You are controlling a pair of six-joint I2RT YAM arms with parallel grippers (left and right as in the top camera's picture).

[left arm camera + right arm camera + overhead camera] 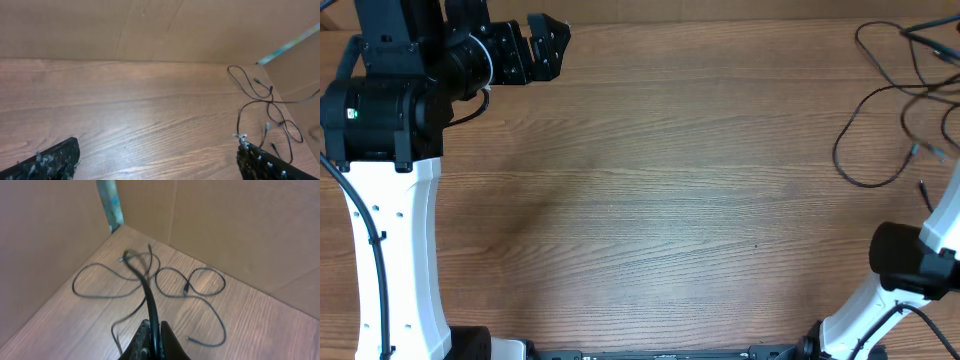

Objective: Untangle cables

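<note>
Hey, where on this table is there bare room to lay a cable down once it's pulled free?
The wide middle of the table, from the left tool across to the cables, is bare wood. The far right corner is crowded with loops, and the right tool grips one there.

The left arm (pixel 395 230) stretches forward. The left gripper (pixel 548 45) is turned inward at its end, jaws spread wide, fingers (pixel 50 160) far apart with nothing between them. The right arm (pixel 905 258) angles outward. The right gripper (pixel 152 341) is pinched tight on a cable (pixel 150 295) that runs ahead of it.
</note>
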